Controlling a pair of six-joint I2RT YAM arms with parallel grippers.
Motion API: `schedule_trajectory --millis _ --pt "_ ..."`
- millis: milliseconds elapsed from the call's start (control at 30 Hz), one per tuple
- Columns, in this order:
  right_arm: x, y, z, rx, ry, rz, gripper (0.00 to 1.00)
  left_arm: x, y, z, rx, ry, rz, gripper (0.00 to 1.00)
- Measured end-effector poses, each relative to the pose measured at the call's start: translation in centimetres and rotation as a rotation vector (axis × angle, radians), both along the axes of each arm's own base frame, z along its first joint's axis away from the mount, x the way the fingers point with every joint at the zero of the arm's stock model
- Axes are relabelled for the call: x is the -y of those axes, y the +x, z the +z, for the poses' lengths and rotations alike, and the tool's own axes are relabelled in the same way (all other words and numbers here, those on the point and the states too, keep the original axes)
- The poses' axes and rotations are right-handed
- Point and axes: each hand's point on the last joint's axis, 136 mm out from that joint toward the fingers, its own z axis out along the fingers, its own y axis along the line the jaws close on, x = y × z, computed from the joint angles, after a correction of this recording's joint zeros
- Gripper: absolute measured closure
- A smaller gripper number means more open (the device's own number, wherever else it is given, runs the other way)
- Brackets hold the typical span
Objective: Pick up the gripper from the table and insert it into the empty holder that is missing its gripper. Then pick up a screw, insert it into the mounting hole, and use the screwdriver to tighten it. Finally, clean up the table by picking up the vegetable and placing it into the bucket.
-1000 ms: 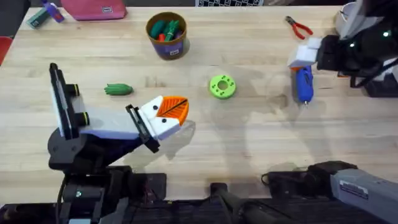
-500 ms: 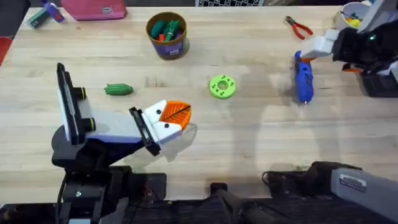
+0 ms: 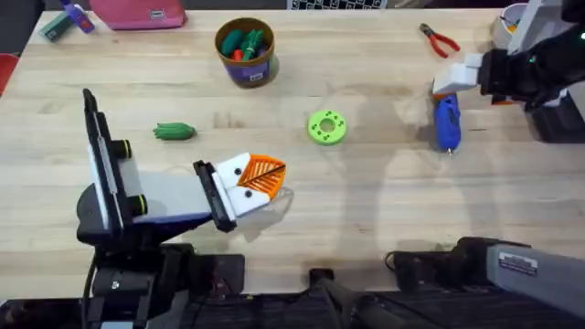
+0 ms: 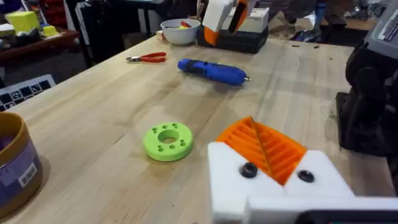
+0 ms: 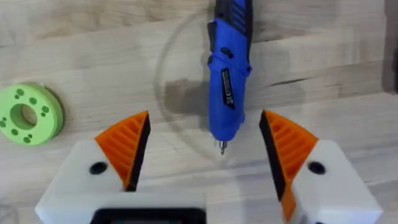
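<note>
Nearest me, my left gripper [image 3: 254, 178] sits low over the near-left table [image 3: 366, 219] with its orange pads pressed together and nothing between them; just beyond it the vegetable [image 3: 174, 132] lies on the wood, and the lime disc [image 3: 326, 127] rests near the middle. Farther right, my right gripper [image 5: 205, 155] hangs spread wide over the screwdriver [image 3: 445, 122], not touching it. At the far side the bucket [image 3: 245, 51] stands upright with toy pieces inside.

Wooden table [image 3: 366, 210] carries screwdriver [image 3: 446, 122], vegetable [image 3: 174, 132], bucket [image 3: 245, 52] (toys inside), green disc [image 3: 326, 127], pliers [image 3: 439, 40].
</note>
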Motion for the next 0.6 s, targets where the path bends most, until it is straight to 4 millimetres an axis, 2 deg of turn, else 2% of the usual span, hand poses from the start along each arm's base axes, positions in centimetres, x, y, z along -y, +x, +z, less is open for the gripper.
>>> schedule_trajectory --millis 233,367,400,433,600 --pt "0.4 1.6 0.1 0.047 -0.013 0.008 0.008 0.0 0.0 0.0 0.006 0.003 -0.003 0.991" --pt "0.9 3.1 -1.6 0.029 -0.022 0.03 0.008 0.0 0.0 0.0 0.006 0.003 -0.003 0.991" --pt "1.5 4.4 -3.0 0.023 -0.028 0.032 0.008 0.0 0.0 0.0 0.006 0.003 -0.003 0.991" --pt "1.8 4.8 -3.4 0.024 -0.03 0.032 0.008 0.0 0.0 0.0 0.006 0.003 -0.003 0.991" --pt "3.3 5.5 -5.0 0.005 -0.043 0.033 0.009 0.0 0.0 0.0 0.007 0.003 -0.003 0.991"
